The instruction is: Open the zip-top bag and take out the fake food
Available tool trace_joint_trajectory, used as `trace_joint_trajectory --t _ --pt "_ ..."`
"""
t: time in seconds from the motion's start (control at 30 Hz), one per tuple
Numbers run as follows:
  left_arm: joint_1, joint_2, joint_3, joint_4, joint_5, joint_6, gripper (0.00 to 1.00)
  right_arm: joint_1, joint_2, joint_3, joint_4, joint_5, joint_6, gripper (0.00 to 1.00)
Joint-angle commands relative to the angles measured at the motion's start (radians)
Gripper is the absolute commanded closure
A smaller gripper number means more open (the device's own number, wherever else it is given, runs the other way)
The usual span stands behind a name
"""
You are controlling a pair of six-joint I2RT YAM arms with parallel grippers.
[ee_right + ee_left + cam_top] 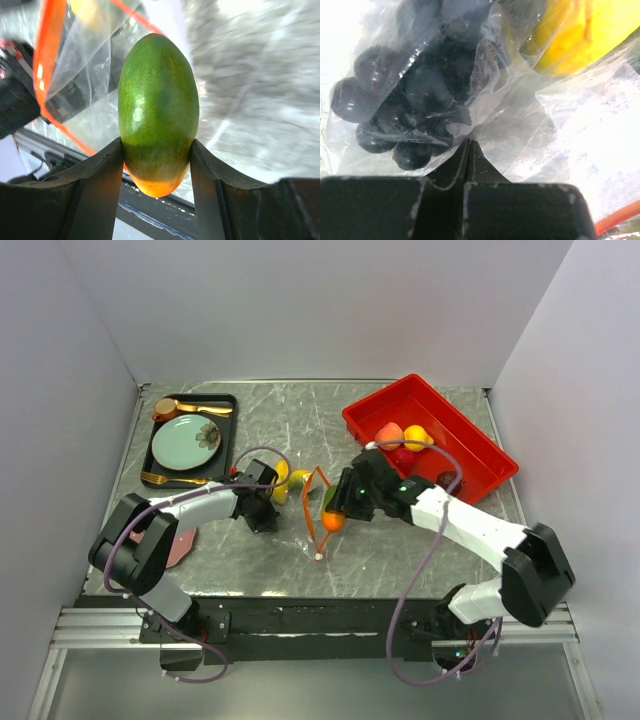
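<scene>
Partway: bag [312,502] open in the middle of the surface [250,565], left end effector [262,502] pinched shut on its plastic, right end effector [345,502] gripping a mango [157,100] at the mouth, fruits [400,438] in the tray [470,435] at 1 o'clock, grapes [405,100] and a yellow piece [575,35] left inside.

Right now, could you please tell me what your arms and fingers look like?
Both arms are white links with black joints: left arm, right arm. A purplish cable loops along each. The left fingers are black blocks with scuffed pale edges; the right fingers are black with curved inner faces.
</scene>
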Motion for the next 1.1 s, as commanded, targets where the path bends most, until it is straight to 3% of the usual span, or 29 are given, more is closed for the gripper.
trace_joint_trajectory --t 0.0,0.1,0.27,0.73,0.83,0.87,0.97,1.07 --pt "0.008 -0.006 0.038 -0.024 -0.019 0.011 0.99 -0.053 -0.132 0.009 -0.118 0.076 -0.037 0.7" --pt "0.008 -0.008 0.043 -0.026 -0.019 0.018 0.99 -0.139 -0.201 -0.002 -0.16 0.076 -0.051 0.7" --pt "0.008 -0.024 0.046 -0.023 -0.01 0.024 0.99 -0.386 -0.25 0.004 -0.2 0.027 -0.114 0.7" --pt "0.01 -0.103 0.121 -0.041 0.033 0.101 0.99 -0.816 -0.029 0.139 -0.201 0.05 -0.2 0.69" --pt "0.01 -0.112 0.129 -0.04 0.045 0.11 0.99 -0.845 0.036 0.176 -0.206 0.06 -0.212 0.54" --pt "0.01 -0.115 0.132 -0.038 0.05 0.112 0.99 -0.845 0.067 0.194 -0.212 0.063 -0.215 0.4" --pt "0.01 -0.118 0.147 -0.044 0.055 0.123 0.96 -0.845 0.086 0.22 -0.231 0.06 -0.228 0.17" --pt "0.016 -0.123 0.173 -0.052 0.051 0.132 0.88 -0.836 0.057 0.226 -0.244 0.063 -0.237 0.07"
